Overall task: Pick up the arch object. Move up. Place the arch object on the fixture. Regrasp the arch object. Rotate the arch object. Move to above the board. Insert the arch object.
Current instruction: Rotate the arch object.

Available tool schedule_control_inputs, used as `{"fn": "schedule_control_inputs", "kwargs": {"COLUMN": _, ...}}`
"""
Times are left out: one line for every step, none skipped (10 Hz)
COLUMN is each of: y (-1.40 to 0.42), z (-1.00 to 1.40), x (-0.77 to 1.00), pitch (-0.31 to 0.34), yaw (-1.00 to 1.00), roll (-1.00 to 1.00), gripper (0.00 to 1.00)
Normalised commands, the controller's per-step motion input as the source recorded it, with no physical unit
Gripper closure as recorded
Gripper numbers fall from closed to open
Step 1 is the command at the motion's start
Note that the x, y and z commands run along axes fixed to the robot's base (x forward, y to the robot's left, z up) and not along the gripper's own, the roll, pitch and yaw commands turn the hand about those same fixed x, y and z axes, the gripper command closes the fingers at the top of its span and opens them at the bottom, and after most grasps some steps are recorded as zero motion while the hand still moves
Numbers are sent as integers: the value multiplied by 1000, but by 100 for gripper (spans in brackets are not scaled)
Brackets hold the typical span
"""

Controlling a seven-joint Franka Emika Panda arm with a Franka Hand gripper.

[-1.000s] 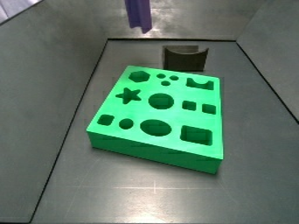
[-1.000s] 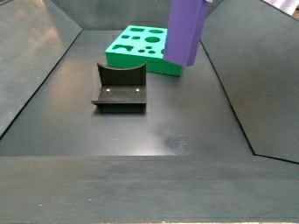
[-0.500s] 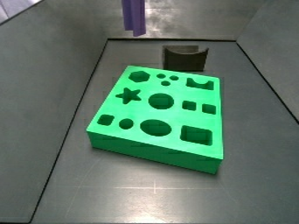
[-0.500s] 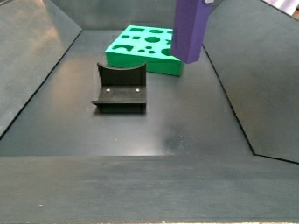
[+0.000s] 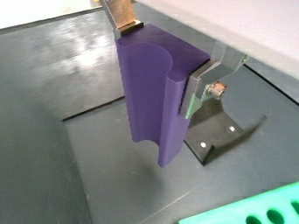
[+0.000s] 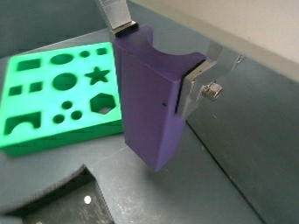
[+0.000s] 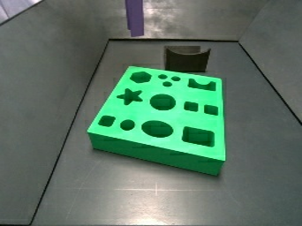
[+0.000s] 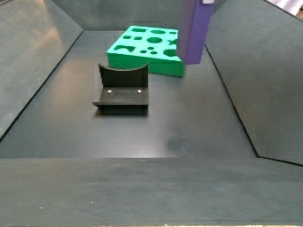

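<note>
Shown aloft, the arch object [image 5: 152, 96] hangs upright with its long axis vertical, well clear of the dark floor [image 8: 166, 133], clamped between the fingers [image 5: 201, 92] of the gripper [image 5: 166, 54], one silver plate on each flat side, as both wrist views show. The curved notch of the purple block [image 6: 158, 101] faces sideways between the plates, and its lower end is free. In a side view the block [image 7: 134, 16] appears near the upper edge of the picture, above and behind the board's far left corner; in a side view from the opposite end it [image 8: 196, 31] stands in front of the board's right edge, cut off by the frame. The board [image 7: 160, 113] lies flat and unoccupied, every cutout empty, including the arch-shaped recess [image 7: 202, 84] near its far right corner. The fixture [image 8: 122, 89] stands empty on the floor, apart from the board, its curved dip [image 8: 124, 78] carrying nothing. Judged from this arrangement, the block is held high in a firm grasp; whether the placing on the fixture, the regrasp and the rotation are already done cannot be told. Still ahead, at least, are travel to above the matching recess and the insertion itself.
</note>
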Motion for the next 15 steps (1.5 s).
{"fn": "schedule_control_inputs", "kwargs": {"y": 18, "z": 17, "x": -21, "pitch": 21, "yaw": -1000, "roll": -32, "gripper": 100}}
{"fn": "schedule_control_inputs", "kwargs": {"y": 17, "z": 18, "x": -19, "pitch": 22, "yaw": -1000, "roll": -35, "gripper": 100}}
{"fn": "schedule_control_inputs", "kwargs": {"y": 17, "z": 19, "x": -19, "pitch": 24, "yaw": -1000, "roll": -38, "gripper": 100}}
{"fn": "schedule_control_inputs", "kwargs": {"y": 16, "z": 19, "x": -18, "pitch": 26, "yaw": -1000, "roll": -40, "gripper": 100}}
{"fn": "schedule_control_inputs", "kwargs": {"y": 16, "z": 19, "x": -18, "pitch": 28, "yaw": -1000, "roll": -43, "gripper": 100}}
{"fn": "schedule_control_inputs", "kwargs": {"y": 16, "z": 19, "x": -18, "pitch": 30, "yaw": -1000, "roll": -47, "gripper": 100}}
{"fn": "schedule_control_inputs", "kwargs": {"y": 16, "z": 20, "x": -17, "pitch": 33, "yaw": -1000, "roll": -52, "gripper": 100}}
{"fn": "schedule_control_inputs", "kwargs": {"y": 16, "z": 20, "x": -17, "pitch": 36, "yaw": -1000, "roll": -57, "gripper": 100}}
{"fn": "schedule_control_inputs", "kwargs": {"y": 16, "z": 20, "x": -17, "pitch": 40, "yaw": -1000, "roll": -63, "gripper": 100}}
{"fn": "schedule_control_inputs", "kwargs": {"y": 16, "z": 21, "x": -16, "pitch": 44, "yaw": -1000, "roll": -70, "gripper": 100}}
{"fn": "schedule_control_inputs", "kwargs": {"y": 16, "z": 22, "x": -16, "pitch": 50, "yaw": -1000, "roll": -80, "gripper": 100}}
{"fn": "schedule_control_inputs", "kwargs": {"y": 16, "z": 23, "x": -15, "pitch": 60, "yaw": -1000, "roll": -96, "gripper": 100}}
{"fn": "schedule_control_inputs", "kwargs": {"y": 16, "z": 23, "x": -14, "pitch": 72, "yaw": -1000, "roll": -115, "gripper": 100}}
{"fn": "schedule_control_inputs", "kwargs": {"y": 0, "z": 0, "x": 0, "pitch": 25, "yaw": -1000, "roll": -41, "gripper": 100}}
{"fn": "schedule_control_inputs", "kwargs": {"y": 0, "z": 1, "x": 2, "pitch": 27, "yaw": -1000, "roll": -44, "gripper": 100}}
